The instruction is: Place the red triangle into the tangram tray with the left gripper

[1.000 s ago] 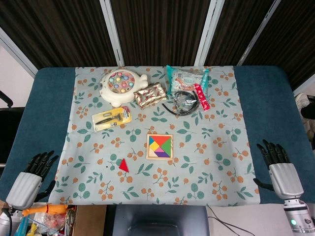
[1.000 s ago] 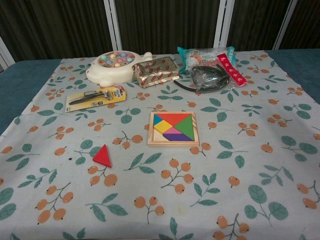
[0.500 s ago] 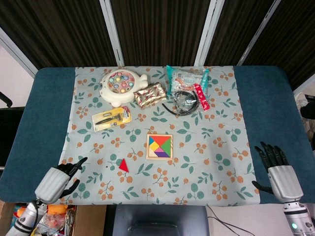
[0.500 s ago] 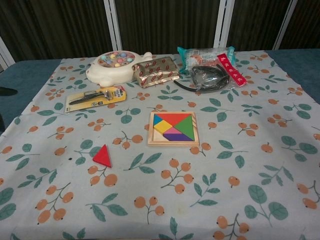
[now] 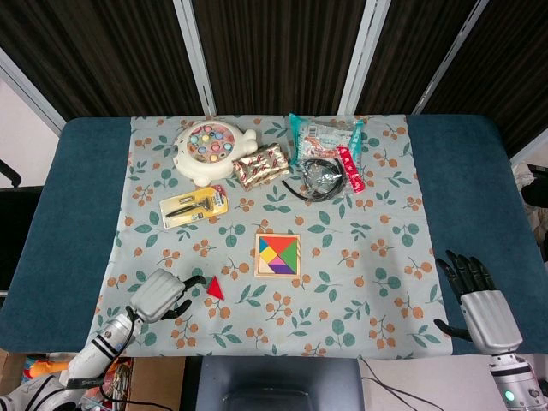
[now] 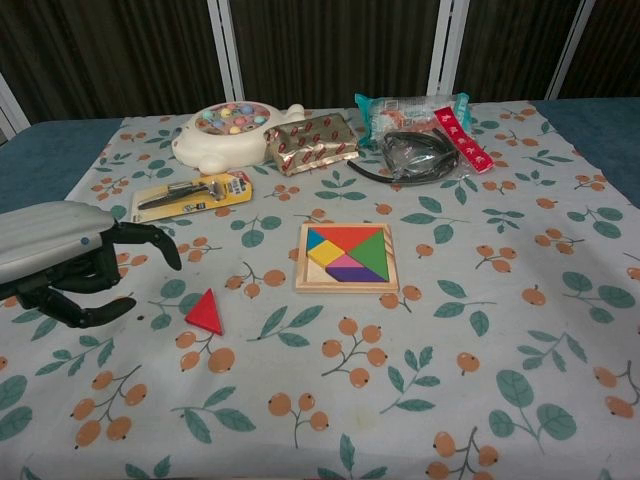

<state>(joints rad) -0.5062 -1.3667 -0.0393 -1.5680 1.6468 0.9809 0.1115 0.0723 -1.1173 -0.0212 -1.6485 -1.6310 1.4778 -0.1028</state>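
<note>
Left robot hand (image 6: 70,262) released, beside red triangle (image 6: 205,312), wrist cut off; right robot hand (image 5: 478,295) released.

My chest view cuts off the left hand (image 6: 75,262) at its wrist; the right hand (image 5: 479,295) shows only in my head view.

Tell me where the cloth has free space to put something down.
Free: the wide stretch right of the tangram tray, and the near strip below it and the red triangle. Crowded: the far edge, from fishing toy to snack packets.
</note>
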